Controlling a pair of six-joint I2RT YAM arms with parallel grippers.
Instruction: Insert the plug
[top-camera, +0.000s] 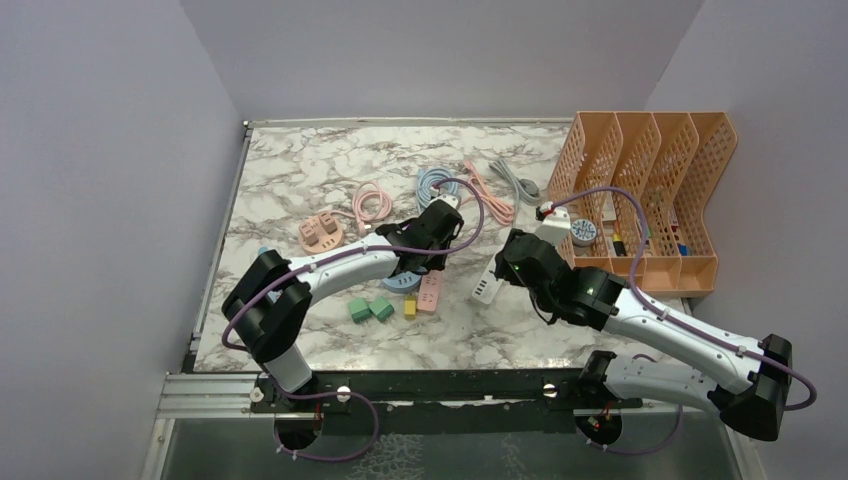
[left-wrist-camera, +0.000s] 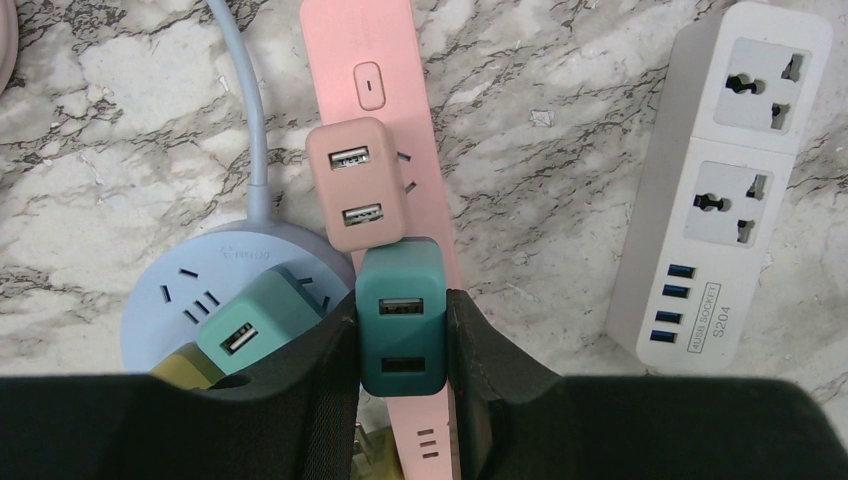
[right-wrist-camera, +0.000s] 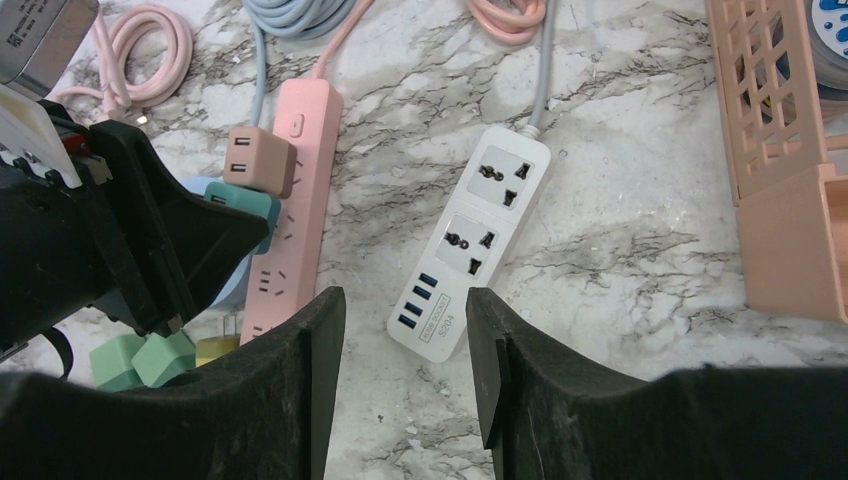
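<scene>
My left gripper (left-wrist-camera: 402, 335) is shut on a dark teal USB plug (left-wrist-camera: 400, 315) and holds it over the pink power strip (left-wrist-camera: 375, 120). A pink USB plug (left-wrist-camera: 355, 195) sits in that strip just beyond it. A light green plug (left-wrist-camera: 255, 325) sits in the round blue socket hub (left-wrist-camera: 180, 290) to the left. In the top view the left gripper (top-camera: 428, 240) is over the pink strip (top-camera: 431, 292). My right gripper (right-wrist-camera: 405, 360) is open and empty, above the table near the white power strip (right-wrist-camera: 470, 245), which also shows in the top view (top-camera: 487, 285).
Two green plugs (top-camera: 370, 309) and a yellow one (top-camera: 410, 306) lie near the front. Coiled pink, blue and grey cables (top-camera: 440, 190) lie behind. An orange file rack (top-camera: 640, 200) stands at the right. A pink multi-plug block (top-camera: 320, 232) lies at the left.
</scene>
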